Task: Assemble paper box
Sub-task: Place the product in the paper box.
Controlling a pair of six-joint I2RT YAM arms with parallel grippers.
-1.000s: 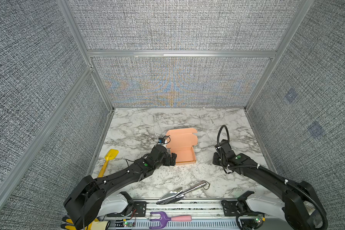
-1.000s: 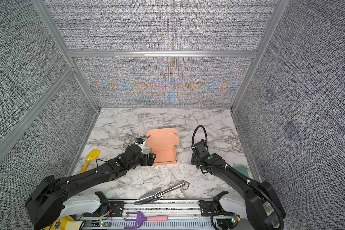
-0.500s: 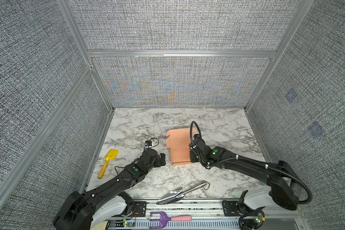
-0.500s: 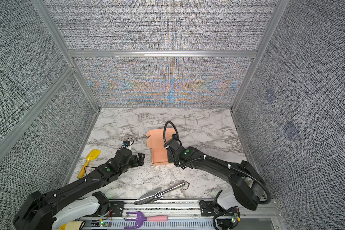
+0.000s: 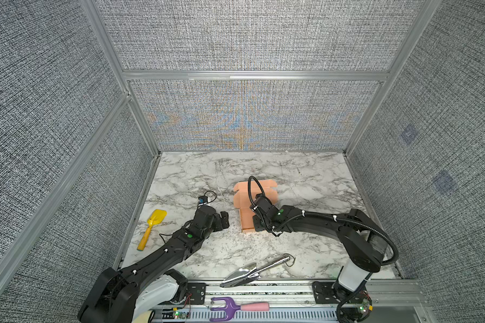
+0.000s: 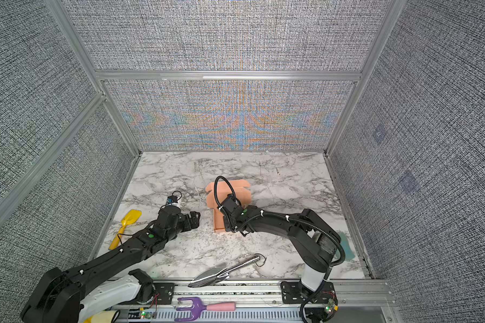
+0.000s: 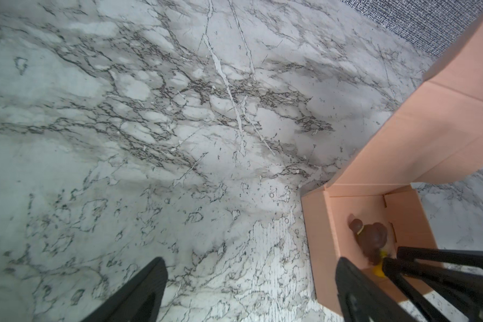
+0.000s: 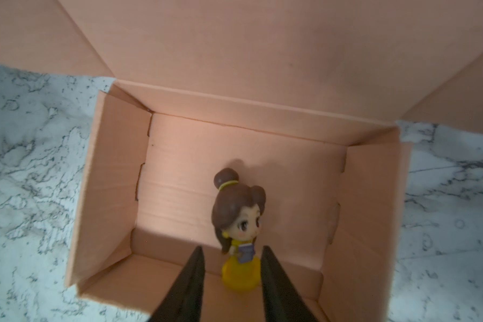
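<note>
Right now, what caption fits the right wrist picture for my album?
A yellow-dressed doll lies inside the open paper box, the right tool open around her.

COUNT | salmon-pink cardboard box (image 5: 241,195) with open lid: 1 | small brown-haired figurine in yellow dress (image 8: 239,223): 1 | yellow plastic toy shovel (image 5: 156,218): 1 | silver metal trowel (image 5: 252,272): 1 | purple plastic hand fork with pink handle (image 5: 235,306): 1 | black robot arms: 2, left arm (image 5: 179,243), right arm (image 5: 314,223)

A robot lab cell is recognised here, given away by grey woven panels (image 5: 249,36) framed in aluminium bars (image 5: 252,75) on three sides beyond the left gripper (image 5: 225,220), a marble-print tabletop (image 5: 305,173) beneath it and a mounting rail (image 5: 263,289) behind it.
</note>
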